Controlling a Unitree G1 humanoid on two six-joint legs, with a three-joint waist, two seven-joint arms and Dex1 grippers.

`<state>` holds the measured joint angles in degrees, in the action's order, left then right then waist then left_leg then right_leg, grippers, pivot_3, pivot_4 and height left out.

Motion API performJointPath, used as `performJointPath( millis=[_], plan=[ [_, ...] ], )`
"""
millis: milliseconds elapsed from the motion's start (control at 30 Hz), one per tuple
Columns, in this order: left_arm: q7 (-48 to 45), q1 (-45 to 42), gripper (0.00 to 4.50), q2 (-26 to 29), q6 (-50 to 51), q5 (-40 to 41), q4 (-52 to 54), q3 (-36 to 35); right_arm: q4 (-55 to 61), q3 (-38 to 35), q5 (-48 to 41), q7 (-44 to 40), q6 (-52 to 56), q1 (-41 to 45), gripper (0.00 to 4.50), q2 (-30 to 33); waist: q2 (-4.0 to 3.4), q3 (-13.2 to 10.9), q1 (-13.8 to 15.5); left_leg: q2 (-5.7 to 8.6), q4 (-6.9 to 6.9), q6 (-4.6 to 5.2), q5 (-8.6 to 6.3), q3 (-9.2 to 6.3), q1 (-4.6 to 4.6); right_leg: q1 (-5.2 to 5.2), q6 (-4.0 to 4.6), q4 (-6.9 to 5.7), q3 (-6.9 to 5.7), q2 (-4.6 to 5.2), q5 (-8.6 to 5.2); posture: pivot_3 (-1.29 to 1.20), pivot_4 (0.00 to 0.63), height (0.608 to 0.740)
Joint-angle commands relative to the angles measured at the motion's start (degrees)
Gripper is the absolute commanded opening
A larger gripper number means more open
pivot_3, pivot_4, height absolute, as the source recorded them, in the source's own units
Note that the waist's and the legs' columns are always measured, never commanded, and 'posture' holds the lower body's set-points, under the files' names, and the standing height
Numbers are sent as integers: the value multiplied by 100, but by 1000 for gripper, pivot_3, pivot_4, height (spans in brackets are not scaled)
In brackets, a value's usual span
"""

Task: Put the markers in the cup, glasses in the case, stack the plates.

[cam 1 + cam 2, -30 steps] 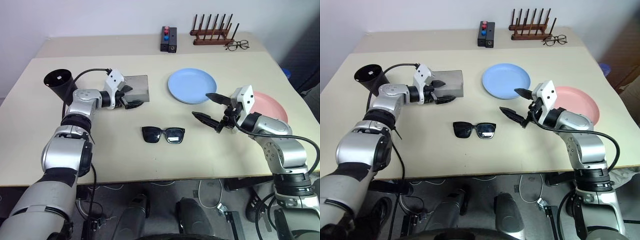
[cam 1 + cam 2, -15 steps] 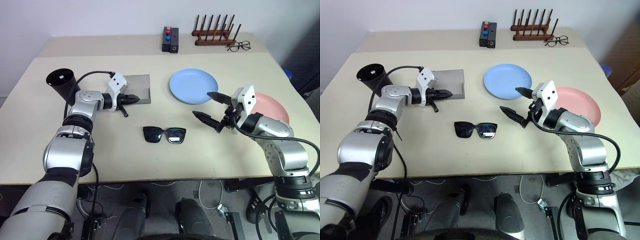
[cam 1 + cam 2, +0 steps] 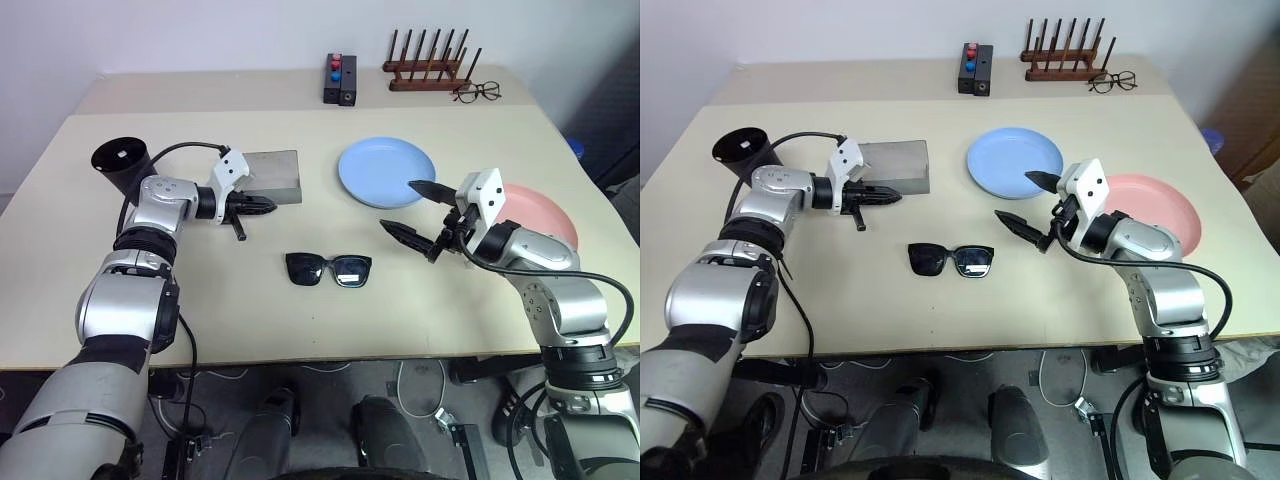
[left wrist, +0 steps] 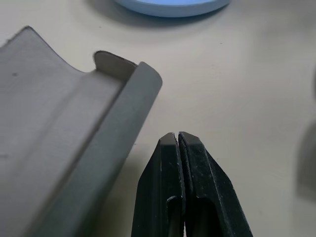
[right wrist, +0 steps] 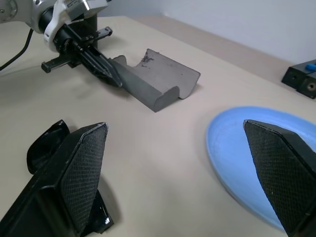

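On the bench (image 3: 200, 300), from left to right: the black cup (image 3: 121, 165) stands at the far left. The left tool (image 3: 262, 205), its fingers pressed together and empty, rests by the grey case (image 3: 272, 174). The sunglasses (image 3: 328, 269) lie outside the case. The right tool (image 3: 412, 208) is spread apart. The blue plate (image 3: 385, 172) and the pink plate (image 3: 545, 213) are not stacked yet.
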<state>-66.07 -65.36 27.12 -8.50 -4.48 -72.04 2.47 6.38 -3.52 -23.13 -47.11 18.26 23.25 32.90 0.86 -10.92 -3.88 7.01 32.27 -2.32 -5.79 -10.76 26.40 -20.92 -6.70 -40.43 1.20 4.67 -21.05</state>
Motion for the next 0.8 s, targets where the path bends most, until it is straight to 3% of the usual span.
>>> performJointPath(
  millis=[33, 133, 300, 800],
  plan=[
    [846, -346, 260, 82, -114, 358, 37, -530, 99, -54, -11, -16, -134, 92, 4500, -26, 2, -1, -1, 0, 2, 0, 0, -1, 1, 0, 0, 0, 0, 0, 0, 0, 150, 738],
    [1481, -387, 1300, 85, -131, 279, -54, -609, 102, -40, -1, -17, -139, 95, 4500, -37, 3, -1, 3, 0, 5, 0, 0, -4, 3, 0, 0, 0, -5, 0, 0, 0, 150, 738],
    [1901, -287, 3757, -3, 47, 40, -205, -445, 123, -36, 1, -15, -106, 134, 4500, -39, 2, -1, -5, 1, 4, 0, 0, -3, 1, 2, -1, -1, -5, 0, 0, 0, 150, 738],
    [500, -55, 3757, -73, 542, -310, -224, 23, 193, -51, 12, 26, -111, 114, 4500, -32, 1, 0, -4, 2, 5, 0, 0, -1, -1, 3, -1, -3, -4, 0, 0, 0, 150, 738]
  ],
)
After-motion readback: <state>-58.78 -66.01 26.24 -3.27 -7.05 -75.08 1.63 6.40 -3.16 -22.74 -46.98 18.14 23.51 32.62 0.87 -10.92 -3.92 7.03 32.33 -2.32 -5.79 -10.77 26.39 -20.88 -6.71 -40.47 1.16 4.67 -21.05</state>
